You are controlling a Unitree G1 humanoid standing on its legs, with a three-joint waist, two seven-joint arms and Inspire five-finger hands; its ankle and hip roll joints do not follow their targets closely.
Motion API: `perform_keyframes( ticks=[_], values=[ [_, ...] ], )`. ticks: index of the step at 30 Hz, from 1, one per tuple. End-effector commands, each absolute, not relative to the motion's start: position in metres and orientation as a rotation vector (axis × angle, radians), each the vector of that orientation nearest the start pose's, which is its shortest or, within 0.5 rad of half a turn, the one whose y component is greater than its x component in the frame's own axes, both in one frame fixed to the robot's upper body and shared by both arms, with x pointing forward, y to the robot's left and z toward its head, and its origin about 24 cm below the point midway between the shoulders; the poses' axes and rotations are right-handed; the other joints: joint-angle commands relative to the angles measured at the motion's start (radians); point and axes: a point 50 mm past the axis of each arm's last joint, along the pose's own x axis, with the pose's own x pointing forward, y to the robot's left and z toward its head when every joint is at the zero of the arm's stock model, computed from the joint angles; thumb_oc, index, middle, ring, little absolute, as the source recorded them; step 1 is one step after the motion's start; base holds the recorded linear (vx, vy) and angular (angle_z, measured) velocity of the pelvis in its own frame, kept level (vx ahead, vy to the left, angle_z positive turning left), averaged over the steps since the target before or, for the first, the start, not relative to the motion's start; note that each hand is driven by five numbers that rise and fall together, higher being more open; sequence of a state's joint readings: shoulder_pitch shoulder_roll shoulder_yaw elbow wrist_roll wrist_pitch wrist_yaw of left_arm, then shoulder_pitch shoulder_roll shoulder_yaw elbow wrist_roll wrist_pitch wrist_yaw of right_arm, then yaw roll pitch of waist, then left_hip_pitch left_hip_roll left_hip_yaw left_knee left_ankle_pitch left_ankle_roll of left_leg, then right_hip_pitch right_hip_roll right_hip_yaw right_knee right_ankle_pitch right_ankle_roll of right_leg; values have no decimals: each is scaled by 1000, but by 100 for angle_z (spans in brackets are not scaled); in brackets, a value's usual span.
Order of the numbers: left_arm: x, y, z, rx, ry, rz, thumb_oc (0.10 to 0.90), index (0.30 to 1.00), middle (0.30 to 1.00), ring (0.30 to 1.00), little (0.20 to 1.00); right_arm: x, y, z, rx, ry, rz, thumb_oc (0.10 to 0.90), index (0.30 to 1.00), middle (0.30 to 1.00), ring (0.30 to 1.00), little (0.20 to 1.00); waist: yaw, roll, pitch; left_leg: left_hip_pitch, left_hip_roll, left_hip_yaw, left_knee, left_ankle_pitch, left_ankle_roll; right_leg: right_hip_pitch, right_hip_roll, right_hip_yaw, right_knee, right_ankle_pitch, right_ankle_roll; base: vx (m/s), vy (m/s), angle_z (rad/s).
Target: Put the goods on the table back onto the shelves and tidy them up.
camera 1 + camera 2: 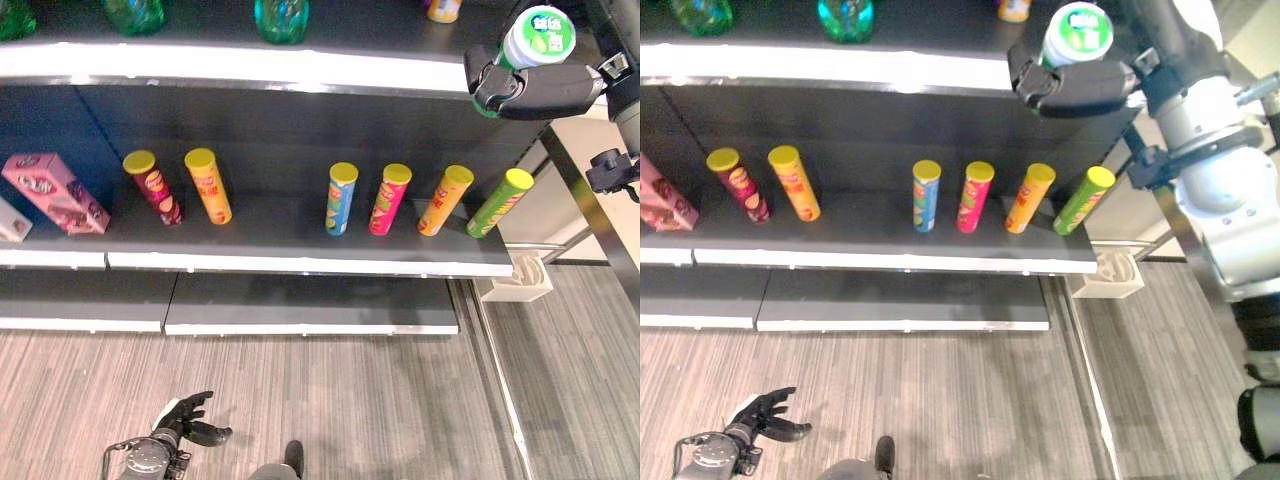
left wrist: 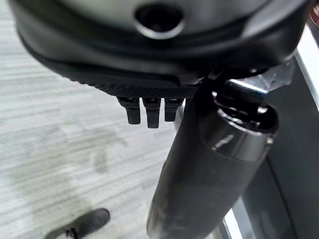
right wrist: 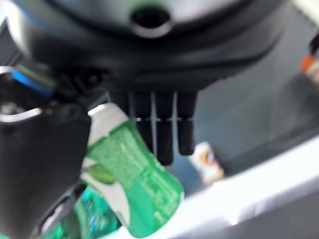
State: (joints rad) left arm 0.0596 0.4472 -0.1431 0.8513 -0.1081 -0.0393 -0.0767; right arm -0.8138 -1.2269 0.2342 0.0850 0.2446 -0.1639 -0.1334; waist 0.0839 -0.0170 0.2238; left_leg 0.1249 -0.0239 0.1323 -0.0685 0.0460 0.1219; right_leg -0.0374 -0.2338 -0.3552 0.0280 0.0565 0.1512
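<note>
In the left eye view we see our right hand (image 1: 535, 88) raised at the front edge of the top black shelf (image 1: 240, 62), its fingers curled round a green-and-white plastic bottle with a white cap (image 1: 538, 36). On the middle shelf (image 1: 300, 262) stand six yellow-lidded crisp tubes, all upright, among them a blue one (image 1: 340, 200) and a lime-green one (image 1: 499, 203), with a pink carton (image 1: 55, 193) standing upright towards the left. Our left hand (image 1: 190, 418) hangs low over the grey wood-look floor (image 1: 380, 400), fingers loosely spread and holding nothing.

The right eye view shows the same grasp: the bottle sits upright in the right hand, just in front of the top shelf's lip, near a small orange-labelled container (image 1: 1013, 9) further back.

The left wrist view shows the left hand's fingers straight, with floor past them.

The right wrist view confirms the bottle pinched between thumb and fingers, with the shelf beyond.

We judge the step in hand to be carrying this bottle onto the top shelf. The next move calls for reaching forward over the lip, setting the bottle down upright clear of its neighbours, then releasing.
</note>
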Motion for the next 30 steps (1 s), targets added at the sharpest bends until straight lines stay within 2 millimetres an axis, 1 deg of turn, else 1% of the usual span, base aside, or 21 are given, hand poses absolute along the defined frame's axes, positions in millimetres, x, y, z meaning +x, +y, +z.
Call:
perform_keyframes(
  ticks=[1,3,5,6,7,8,10,11,12,14,16,17,20,23,27,30],
  values=[
    [120,292,-110,382,916,11,800,900,900,900,900,254,-275,413,-853,-1058,-324,400,300,300,300,300,54,-37,-105,-83,19,-45,-19,-43,-161,63,26,51,-13,9,42,91,-21,54],
    [118,288,-112,379,921,-8,800,900,900,900,900,252,-280,418,-842,-1061,-348,400,300,300,300,300,56,-50,-114,-73,13,-47,-19,-52,-160,81,33,75,-56,33,48,84,-36,53],
    [114,287,-114,383,936,-21,800,900,900,900,900,255,-283,421,-831,-1048,-362,400,300,300,300,300,62,-61,-126,-69,15,-47,-19,-57,-163,99,36,78,-84,42,51,86,-59,-13],
    [112,285,-116,383,948,-25,800,900,900,900,900,262,-281,421,-836,-1023,-350,400,300,300,300,300,70,-67,-136,-64,18,-48,-19,-60,-166,119,40,77,-109,46,51,78,-53,-34],
    [111,285,-117,380,949,-24,800,900,900,900,900,263,-280,422,-837,-1024,-348,400,300,300,300,300,69,-65,-137,-63,18,-48,-19,-60,-166,119,40,77,-109,46,51,118,-98,-8],
    [105,287,-120,383,980,-6,800,900,900,900,900,278,-278,421,-863,-957,-334,400,300,300,300,300,81,-75,-149,-55,26,-52,-19,-65,-173,139,48,75,-115,32,49,92,-103,-7],
    [100,290,-122,379,1004,23,800,900,900,900,900,292,-276,420,-862,-897,-321,400,300,300,300,300,92,-82,-154,-55,34,-60,-19,-64,-179,147,52,65,-115,22,48,70,-105,13],
    [100,290,-122,377,1004,23,800,900,900,900,900,292,-276,420,-863,-898,-320,400,300,300,300,300,91,-81,-154,-55,34,-60,-19,-64,-179,147,52,65,-115,22,47,25,-76,15],
    [97,292,-123,381,1018,36,800,900,900,900,900,300,-275,418,-855,-865,-318,400,300,300,300,300,99,-84,-155,-55,36,-64,-19,-63,-182,150,54,61,-115,19,46,16,-61,8],
    [94,294,-124,383,1032,41,800,900,900,900,900,306,-276,416,-856,-836,-320,400,300,300,300,300,103,-85,-155,-58,39,-67,-19,-61,-184,153,55,57,-115,16,45,19,-77,20],
    [91,297,-125,392,1050,52,800,900,900,900,900,320,-282,409,-840,-759,-346,400,300,300,300,300,115,-85,-155,-62,41,-81,-19,-56,-189,161,57,40,-115,10,42,27,-84,22],
    [91,297,-125,391,1050,52,800,900,900,900,900,320,-281,410,-841,-759,-345,400,300,300,300,300,114,-85,-155,-62,40,-82,-19,-56,-189,161,57,39,-115,10,42,18,-51,20],
    [94,298,-124,393,1043,64,800,900,900,900,900,330,-288,406,-848,-694,-393,400,300,300,300,300,125,-81,-151,-75,38,-105,-19,-46,-194,166,59,27,-115,4,37,25,-71,39],
    [96,299,-123,398,1034,67,800,900,900,900,900,334,-291,406,-856,-671,-420,400,300,300,300,300,134,-77,-148,-87,37,-123,-19,-39,-197,167,60,12,-115,0,34,19,-58,39],
    [100,295,-123,382,1024,70,800,900,900,900,900,339,-294,406,-831,-639,-446,400,300,300,300,300,145,-69,-144,-112,35,-155,-19,-27,-202,164,64,-16,-115,-8,30,35,-52,23],
    [101,292,-124,377,1020,61,800,900,900,900,900,339,-294,408,-826,-640,-449,400,300,300,300,300,147,-69,-144,-119,35,-165,-19,-24,-202,165,65,-27,-115,-11,29,16,-23,16]
  ],
)
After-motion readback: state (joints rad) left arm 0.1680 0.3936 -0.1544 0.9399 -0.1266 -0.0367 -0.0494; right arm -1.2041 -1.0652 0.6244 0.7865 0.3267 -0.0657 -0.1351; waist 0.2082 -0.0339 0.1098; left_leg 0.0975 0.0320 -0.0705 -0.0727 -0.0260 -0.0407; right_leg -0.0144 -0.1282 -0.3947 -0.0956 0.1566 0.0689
